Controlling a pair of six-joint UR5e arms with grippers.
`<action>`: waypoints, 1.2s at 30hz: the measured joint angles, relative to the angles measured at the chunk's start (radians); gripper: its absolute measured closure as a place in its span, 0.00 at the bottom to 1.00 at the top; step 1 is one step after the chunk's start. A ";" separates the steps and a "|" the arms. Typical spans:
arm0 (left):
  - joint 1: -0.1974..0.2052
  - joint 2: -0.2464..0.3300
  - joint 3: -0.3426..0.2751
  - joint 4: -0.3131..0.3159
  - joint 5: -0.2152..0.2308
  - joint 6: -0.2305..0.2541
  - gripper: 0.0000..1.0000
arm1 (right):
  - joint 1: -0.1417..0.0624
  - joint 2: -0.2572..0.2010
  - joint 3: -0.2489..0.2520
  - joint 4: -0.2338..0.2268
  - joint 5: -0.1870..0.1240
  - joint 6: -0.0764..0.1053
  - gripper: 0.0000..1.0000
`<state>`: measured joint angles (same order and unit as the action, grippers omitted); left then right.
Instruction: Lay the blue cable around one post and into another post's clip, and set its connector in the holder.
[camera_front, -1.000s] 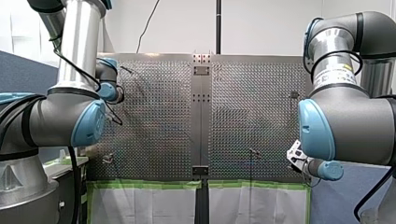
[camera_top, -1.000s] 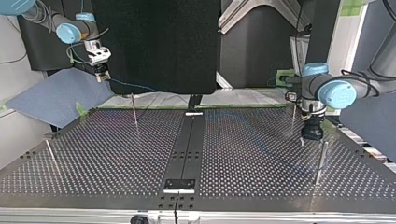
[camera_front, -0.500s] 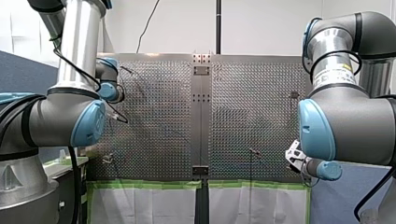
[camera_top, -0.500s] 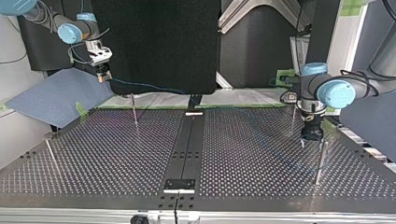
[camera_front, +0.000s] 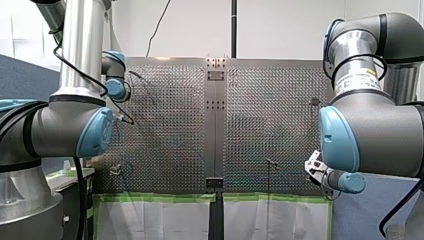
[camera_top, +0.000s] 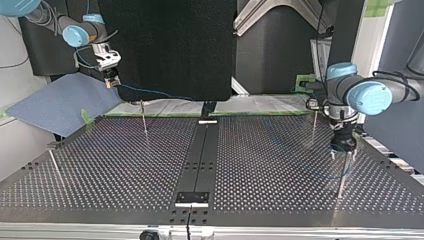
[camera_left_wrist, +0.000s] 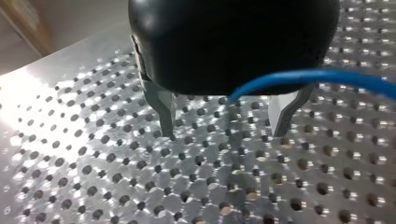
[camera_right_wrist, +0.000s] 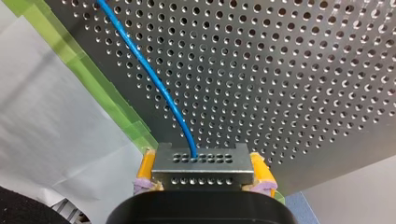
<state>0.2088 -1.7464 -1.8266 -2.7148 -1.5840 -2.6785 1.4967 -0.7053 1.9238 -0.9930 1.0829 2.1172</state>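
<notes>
Table (camera_right_wrist: 303, 70) and connector (camera_right_wrist: 201, 170) are shiny perforated metal; the blue cable (camera_right_wrist: 153, 79), smooth plastic.

Robotics lab: my left arm (camera_front: 65, 125), my right arm (camera_front: 370, 135), perforated metal table (camera_top: 125, 165), green masking tape (camera_front: 155, 198).

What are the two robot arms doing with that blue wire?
They are stringing a blue cable across the holey table. My right gripper is shut on the cable's metal connector, held up past the table's far corner at the top view's left. My left gripper hangs low over the table beside a thin post, fingers apart with nothing between their tips; the cable runs past it. I can't see cable round any post.
</notes>
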 joint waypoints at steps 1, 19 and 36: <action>-0.002 0.001 0.000 -0.008 0.004 0.009 0.00 | 0.000 0.000 0.000 0.000 0.000 0.000 1.00; -0.024 0.039 0.000 -0.189 -0.074 0.206 0.00 | 0.007 0.000 0.000 0.000 0.000 0.000 1.00; -0.067 0.043 -0.004 -0.269 -0.145 0.379 0.00 | 0.012 0.000 0.000 -0.002 0.000 0.000 1.00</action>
<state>0.1416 -1.7033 -1.8309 -2.9836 -1.7294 -2.2993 1.5085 -0.7050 1.9239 -0.9952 1.0831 2.1172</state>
